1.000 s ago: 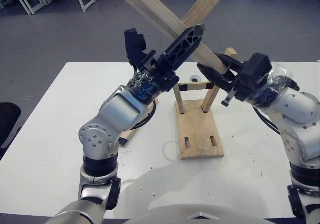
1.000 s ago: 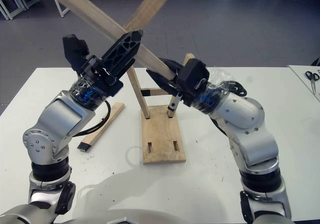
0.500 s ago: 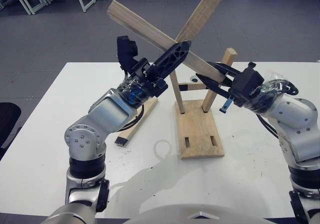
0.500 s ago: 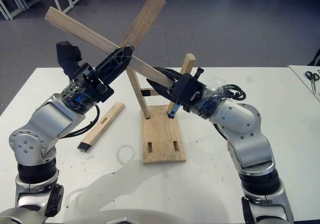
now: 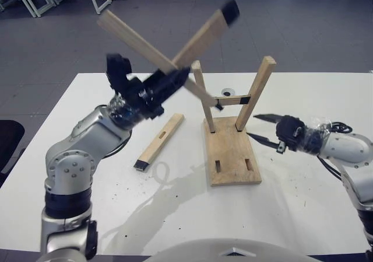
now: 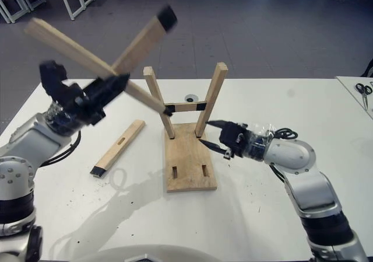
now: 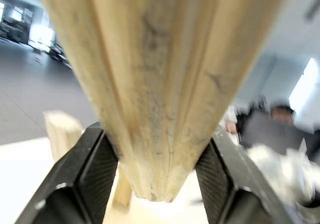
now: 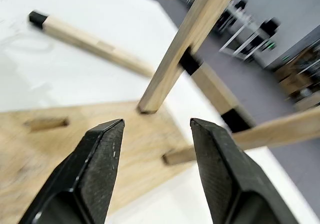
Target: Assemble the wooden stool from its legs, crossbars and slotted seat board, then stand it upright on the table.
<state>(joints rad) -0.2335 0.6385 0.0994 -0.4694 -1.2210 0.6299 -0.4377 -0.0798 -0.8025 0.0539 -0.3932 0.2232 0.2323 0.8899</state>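
The slotted seat board (image 5: 233, 157) lies flat on the white table (image 5: 303, 209). Two legs (image 5: 256, 93) stand in its far slots, joined by a crossbar (image 5: 233, 100). Its two near slots (image 5: 217, 166) are bare. Above the table's left, my left gripper (image 5: 172, 80) is shut on a long wooden leg (image 5: 131, 37), seen close in the left wrist view (image 7: 155, 84). A second bar with a black tip (image 5: 215, 25) crosses that leg. The long leg's lower end hangs in front of the crossbar. My right gripper (image 5: 260, 128) hangs open just right of the standing legs, holding nothing; its fingers (image 8: 100, 174) frame the board.
A loose slotted leg (image 5: 158, 140) lies on the table left of the seat board. A small round hole (image 5: 226, 91) sits in the tabletop behind the standing legs. Scissors (image 6: 364, 90) lie on a neighbouring table at the far right.
My right gripper let go of the long leg, opened and dropped to beside the seat board. My left arm swung left and lower, carrying the crossed pieces.
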